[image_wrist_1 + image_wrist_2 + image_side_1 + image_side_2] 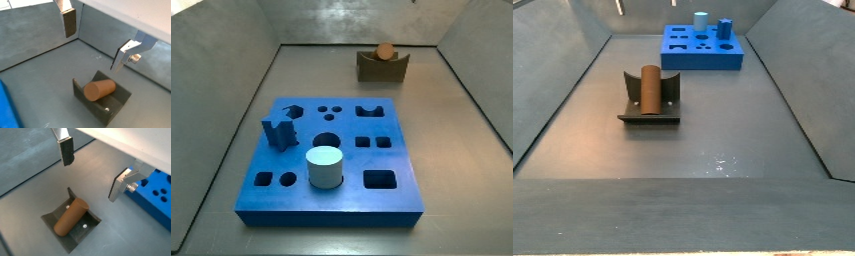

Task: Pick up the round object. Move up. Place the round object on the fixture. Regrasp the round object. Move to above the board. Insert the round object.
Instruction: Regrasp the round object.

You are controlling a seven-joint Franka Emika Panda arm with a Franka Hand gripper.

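Peg [70, 217], brown and round, lies on its side in the notch of the dark fixture [648, 104] on the grey floor [714, 140]. Above it the pincer [93, 42] hangs with fingers [69, 23] wide apart, holding nothing. The blue board [331, 155] sits well apart.

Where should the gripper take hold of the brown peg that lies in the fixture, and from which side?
Grip the round object on its curved sides, near the end sticking out of the fixture, coming from above. It lies on its side in the notch, top exposed. The gripper hangs open above it.
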